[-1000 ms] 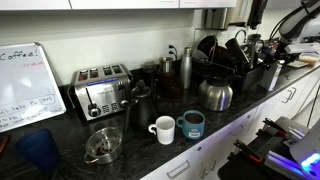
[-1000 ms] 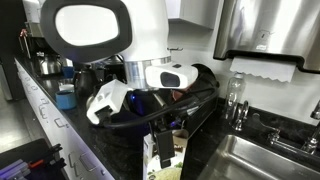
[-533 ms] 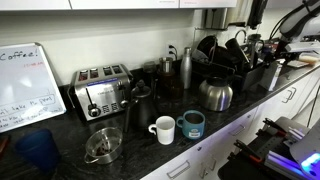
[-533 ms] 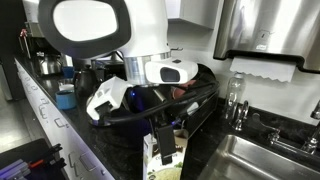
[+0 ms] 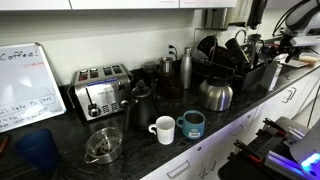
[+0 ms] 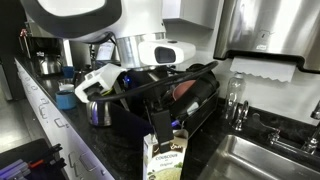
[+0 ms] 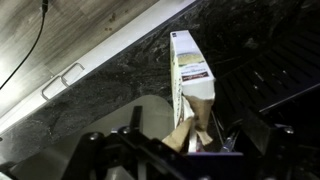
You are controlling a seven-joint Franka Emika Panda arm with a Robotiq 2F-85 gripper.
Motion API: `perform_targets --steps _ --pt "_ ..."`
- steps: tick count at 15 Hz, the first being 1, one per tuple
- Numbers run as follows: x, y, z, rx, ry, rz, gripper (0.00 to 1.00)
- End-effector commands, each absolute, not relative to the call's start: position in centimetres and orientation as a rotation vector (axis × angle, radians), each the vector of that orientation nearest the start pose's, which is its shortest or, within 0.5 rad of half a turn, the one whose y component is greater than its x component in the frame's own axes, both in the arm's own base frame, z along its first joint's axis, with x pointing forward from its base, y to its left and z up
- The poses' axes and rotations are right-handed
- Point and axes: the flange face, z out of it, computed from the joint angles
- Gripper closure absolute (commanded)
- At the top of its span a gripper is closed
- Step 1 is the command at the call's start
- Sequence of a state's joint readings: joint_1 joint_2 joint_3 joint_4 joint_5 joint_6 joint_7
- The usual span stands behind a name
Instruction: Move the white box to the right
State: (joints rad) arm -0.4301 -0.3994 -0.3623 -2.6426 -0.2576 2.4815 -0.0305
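The white box (image 6: 165,162) is a tall pale carton with brown print and an opened brown top. It stands upright on the dark counter beside the sink. In the wrist view the box (image 7: 190,72) runs up from the jaws, with its folded top between them. In an exterior view it is a small pale shape (image 5: 274,76) at the far right. My gripper (image 6: 159,124) is around the box's top, looks open, and holds nothing. It also shows in the wrist view (image 7: 186,140).
A steel kettle (image 5: 215,95), toaster (image 5: 102,90), white mug (image 5: 163,129), teal mug (image 5: 192,124) and whiteboard (image 5: 25,85) stand along the counter. A black dish rack (image 6: 195,95) is right behind the box. The sink (image 6: 268,160) lies beside it.
The arm has risen. The gripper went from around the box's upper part to around its top. The box stays standing in the same spot.
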Motion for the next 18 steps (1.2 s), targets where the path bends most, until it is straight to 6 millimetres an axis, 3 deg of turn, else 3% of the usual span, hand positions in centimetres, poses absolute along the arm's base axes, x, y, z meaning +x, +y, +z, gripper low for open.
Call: perform_targets --steps 1,5,11,12,14,18 --pt "27.7 -28.3 40.3 -3.111 0.87 -0.317 0.0" --pt "25.8 -27.1 42.4 -3.084 0.859 -0.346 0.0" --pt "22.6 -25.0 48.2 -3.066 0.724 -0.437 0.0" --pt "23.6 -25.7 47.4 -3.086 0.798 -0.436 0.0" --pt "22.5 -25.0 48.6 -3.08 0.765 -0.448 0.0" --pt "22.5 -24.7 48.3 -3.079 0.751 -0.44 0.0"
